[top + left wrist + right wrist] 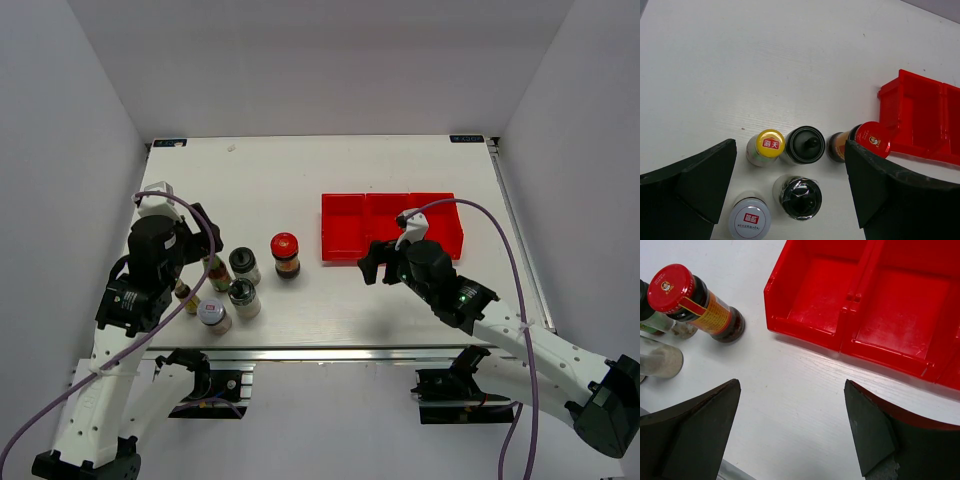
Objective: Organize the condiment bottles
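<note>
— Under the left gripper (pixel 790 160), what do you have?

— I see its jaws spread wide with nothing between them, hanging above the white table (pixel 740 60). Straight below the gap stand a slim sauce bottle with a yellow cap (pixel 770 144) and, just beside it on the right, a clear shaker with a knobbed black cap (pixel 805 144). Nearer the wrist sit a second black-capped shaker under shiny wrap (pixel 800 197) and a glass jar with a silver lid (pixel 750 219).

— And the red one?

— I find the dark sauce jar with the red lid (pixel 867 140) at the tip of the finger on the right of that wrist view, partly covered by it, near the knobbed shaker. From overhead, another slim dark bottle (pixel 185 296) stands half hidden by that arm; I cannot tell its cap colour.

— The right gripper (pixel 792 390)?

— Its jaws are wide apart too, gripping nothing, over the table. I see the red plastic tray with three compartments (pixel 860 295) ahead of the jaws and to their right. The red-lidded jar is ahead to their left, standing apart from the tray.
</note>
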Tool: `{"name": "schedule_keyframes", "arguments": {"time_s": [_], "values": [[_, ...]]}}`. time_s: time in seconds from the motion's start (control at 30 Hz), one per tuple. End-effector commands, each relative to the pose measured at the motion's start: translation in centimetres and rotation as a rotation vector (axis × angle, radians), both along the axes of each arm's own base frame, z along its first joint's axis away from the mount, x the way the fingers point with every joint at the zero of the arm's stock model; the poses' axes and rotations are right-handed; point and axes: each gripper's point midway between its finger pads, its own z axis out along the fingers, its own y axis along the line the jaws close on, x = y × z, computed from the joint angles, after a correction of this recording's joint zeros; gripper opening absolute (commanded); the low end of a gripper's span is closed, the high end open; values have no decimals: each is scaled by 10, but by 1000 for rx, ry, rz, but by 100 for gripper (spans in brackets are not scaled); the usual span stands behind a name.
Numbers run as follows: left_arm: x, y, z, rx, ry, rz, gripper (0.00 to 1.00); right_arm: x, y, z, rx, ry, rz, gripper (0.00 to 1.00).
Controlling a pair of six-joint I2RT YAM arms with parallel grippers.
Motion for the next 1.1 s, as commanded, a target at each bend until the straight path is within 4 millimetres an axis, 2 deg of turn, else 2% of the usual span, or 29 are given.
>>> {"name": "schedule_keyframes", "arguments": {"time_s": [0.0,0.13,0.17,0.2,0.33,0.37,0.4,0.43,0.47,0.53,0.57,0.6,0.63,0.7,0.73,0.77,0.8,0.83,0.87,1.07], "values": [[0,2,9,9,-26,3,98,4,2,19,31,-46,-7,90],[-2,4,3,21,-15,4,98,1,11,25,53,-70,47,89],[-2,5,0,27,-7,6,98,-1,12,21,42,-69,70,89],[-3,5,-2,29,-8,9,98,0,20,30,63,-103,107,89],[-6,7,-5,29,-11,13,98,-2,39,30,58,-95,189,89],[-7,8,-5,30,-15,21,98,-2,48,21,33,-70,210,89],[-8,10,-8,32,-7,27,98,0,58,28,36,-83,231,89],[-9,11,-9,32,-3,36,98,-6,71,26,13,-91,275,89],[-10,15,-10,37,-7,54,98,-6,82,16,-22,-76,294,89],[-11,19,-20,46,10,77,98,-9,108,27,-35,-128,354,89],[-11,20,-21,46,10,84,98,-8,119,15,-64,-113,375,89],[-12,21,-22,46,14,89,98,-7,132,25,-55,-137,400,89],[-12,20,-23,45,17,87,98,-10,142,25,-61,-148,426,89],[-12,19,-22,42,15,83,98,-5,164,13,-89,-168,467,89],[-12,20,-23,42,14,84,98,-3,175,22,-78,-188,476,89],[-12,19,-24,43,16,83,98,1,186,9,-104,-187,493,89],[-13,19,-24,42,15,81,98,4,193,6,-107,-188,497,89],[-13,19,-24,40,10,81,98,9,201,13,-93,-203,491,89],[-13,19,-26,40,15,79,98,14,209,-2,-115,-187,491,89],[-12,18,-29,41,23,72,98,45,234,-13,-129,-181,394,89]]}}
